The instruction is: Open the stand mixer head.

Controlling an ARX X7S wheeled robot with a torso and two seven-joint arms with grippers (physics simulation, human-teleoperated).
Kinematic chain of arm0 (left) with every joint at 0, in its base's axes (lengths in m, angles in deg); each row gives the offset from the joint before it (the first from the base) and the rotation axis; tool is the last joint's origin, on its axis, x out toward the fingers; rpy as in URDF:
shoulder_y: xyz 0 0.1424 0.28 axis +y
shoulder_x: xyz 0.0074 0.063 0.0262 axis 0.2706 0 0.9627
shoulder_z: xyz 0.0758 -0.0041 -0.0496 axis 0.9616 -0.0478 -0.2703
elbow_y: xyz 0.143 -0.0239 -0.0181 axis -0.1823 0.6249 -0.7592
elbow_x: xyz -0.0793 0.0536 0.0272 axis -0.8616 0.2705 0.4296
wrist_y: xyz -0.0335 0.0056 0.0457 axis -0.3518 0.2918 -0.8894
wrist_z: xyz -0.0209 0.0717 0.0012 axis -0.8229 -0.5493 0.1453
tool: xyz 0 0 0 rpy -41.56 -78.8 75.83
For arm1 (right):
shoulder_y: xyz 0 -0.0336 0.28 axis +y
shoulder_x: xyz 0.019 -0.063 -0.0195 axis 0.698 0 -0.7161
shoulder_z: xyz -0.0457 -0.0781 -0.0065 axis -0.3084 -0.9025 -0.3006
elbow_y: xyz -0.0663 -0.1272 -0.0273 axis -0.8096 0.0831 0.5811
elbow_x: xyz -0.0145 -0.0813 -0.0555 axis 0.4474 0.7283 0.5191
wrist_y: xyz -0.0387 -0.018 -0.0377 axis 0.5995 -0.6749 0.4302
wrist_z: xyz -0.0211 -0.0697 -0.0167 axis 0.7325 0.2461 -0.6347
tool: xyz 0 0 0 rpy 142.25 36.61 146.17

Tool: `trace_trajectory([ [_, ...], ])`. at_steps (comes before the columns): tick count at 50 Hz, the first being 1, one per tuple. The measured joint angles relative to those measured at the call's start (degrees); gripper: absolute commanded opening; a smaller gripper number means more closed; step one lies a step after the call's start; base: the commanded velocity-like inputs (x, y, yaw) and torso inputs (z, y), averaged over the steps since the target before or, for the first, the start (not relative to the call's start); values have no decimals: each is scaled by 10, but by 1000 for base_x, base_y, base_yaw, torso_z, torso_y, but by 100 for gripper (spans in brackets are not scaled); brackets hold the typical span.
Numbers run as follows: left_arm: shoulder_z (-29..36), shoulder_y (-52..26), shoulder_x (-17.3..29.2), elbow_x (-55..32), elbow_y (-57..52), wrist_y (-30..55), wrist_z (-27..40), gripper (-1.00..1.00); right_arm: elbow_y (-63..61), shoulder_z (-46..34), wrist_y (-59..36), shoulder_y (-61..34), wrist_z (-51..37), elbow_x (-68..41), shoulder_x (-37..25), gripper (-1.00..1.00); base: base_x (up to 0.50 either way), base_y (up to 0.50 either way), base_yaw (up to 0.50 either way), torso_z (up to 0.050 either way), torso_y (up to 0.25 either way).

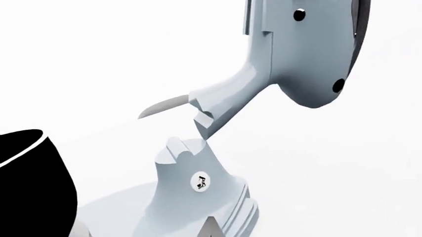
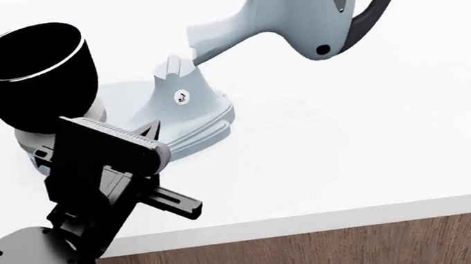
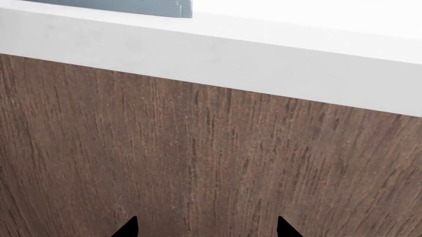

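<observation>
The pale blue-grey stand mixer head [image 2: 310, 2] is tilted up and back, its hinge end still meeting the top of the neck of the flat base [image 2: 180, 102]. It also shows in the left wrist view [image 1: 310, 49], with black dots, above the neck [image 1: 191, 182]. A grey beater tip [image 1: 161, 104] sticks out behind the head. My left gripper [image 2: 149, 129] hovers just in front of the base, touching nothing; only one joined fingertip point [image 1: 211, 228] shows, so it looks shut and empty. My right gripper [image 3: 206, 229] is open, facing the wooden cabinet front.
The black mixing bowl [image 2: 35, 71] stands on the base at the left, and shows in the left wrist view [image 1: 26, 182]. The white counter [image 2: 386, 137] has a front edge over a brown wood panel [image 2: 329, 258]. A grey-blue object [image 3: 132, 6] lies on the counter above the panel [image 3: 197, 148].
</observation>
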Motion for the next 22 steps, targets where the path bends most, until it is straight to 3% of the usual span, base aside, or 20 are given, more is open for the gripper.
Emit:
trace_trajectory([
  [22,-2,2,14,-14,-32,-1,-16,-100,4,-9,4,-3,-6,3,1,100,0,0,0,0,0],
])
